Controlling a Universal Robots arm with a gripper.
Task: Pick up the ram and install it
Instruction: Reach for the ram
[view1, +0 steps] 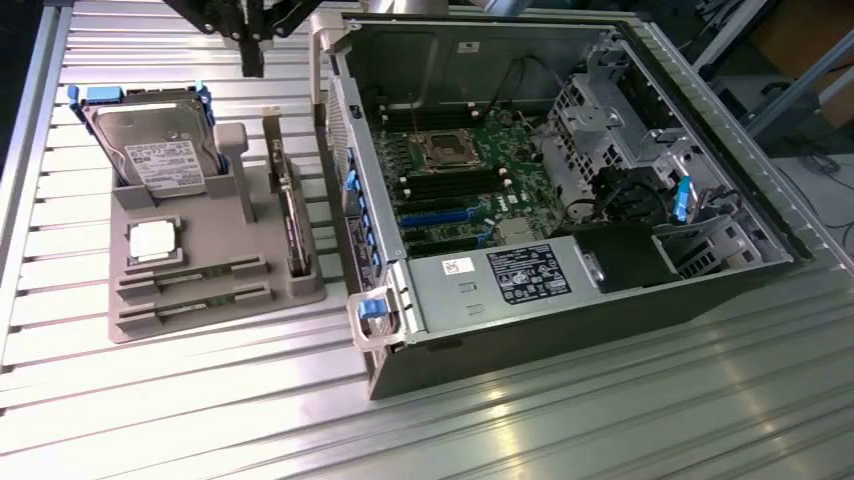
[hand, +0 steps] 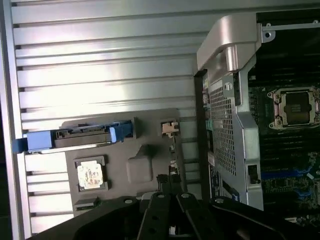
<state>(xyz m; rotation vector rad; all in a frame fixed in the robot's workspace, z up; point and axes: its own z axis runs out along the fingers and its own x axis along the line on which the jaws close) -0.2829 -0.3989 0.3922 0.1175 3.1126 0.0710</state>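
The open black metal computer case (view1: 534, 330) lies just beside the black gripper (view1: 252, 68), on the exterior view's right. A grey plastic parts tray (view1: 234, 230) sits below the gripper. The thin green ram stick (view1: 187, 275) rests in a tray slot, well apart from the gripper's closed, empty fingers.

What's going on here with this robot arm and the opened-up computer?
The robot arm's claw hangs shut above a grey parts tray, holding nothing that I can see. The ram sticks lie untouched in the tray's slots, along with a hard drive, a CPU chip and an upright expansion card. The open computer case lies on the exterior view's right, its motherboard exposed.
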